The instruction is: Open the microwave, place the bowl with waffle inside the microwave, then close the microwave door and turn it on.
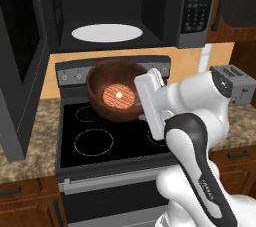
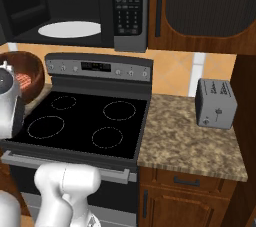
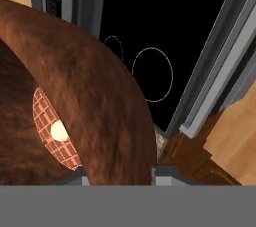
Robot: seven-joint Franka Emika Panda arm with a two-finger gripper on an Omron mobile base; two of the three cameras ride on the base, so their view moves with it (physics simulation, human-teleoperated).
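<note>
- Stove point(image 1: 115, 141): black glass top with four ringed burners and a grey control panel along its back; taken here as the landmark for all positions.
- Microwave point(image 1: 150, 6): mounted directly above the stove, its dark cavity exposed and a white turntable point(image 1: 107, 33) lying flat on the cavity floor.
- Door point(image 1: 20, 56): swung fully open to the left of the stove, the dark glass panel standing out from the cavity.
- Keypad point(image 2: 128, 13): black strip on the microwave's right side, above the stove's rear right corner.
- Bowl point(image 1: 116, 91): reddish-brown and glossy, held in the air above the stove's rear burners, below the cavity opening and tilted so that its inside faces the left base camera.
- Waffle point(image 1: 118, 96): round, orange-pink, gridded, with a pale dab at its centre; lies inside the bowl on its bottom.
- Hand point(image 1: 141, 102): meets the bowl at the rim on the stove's right-hand side; in the hand view the bowl wall point(image 3: 95, 106) runs between the two fingertips, so the hand is clamped on the bowl.
- Toaster point(image 2: 216, 103): small grey box on the desk point(image 2: 190, 141) to the right of the stove, well apart from the bowl.
</note>
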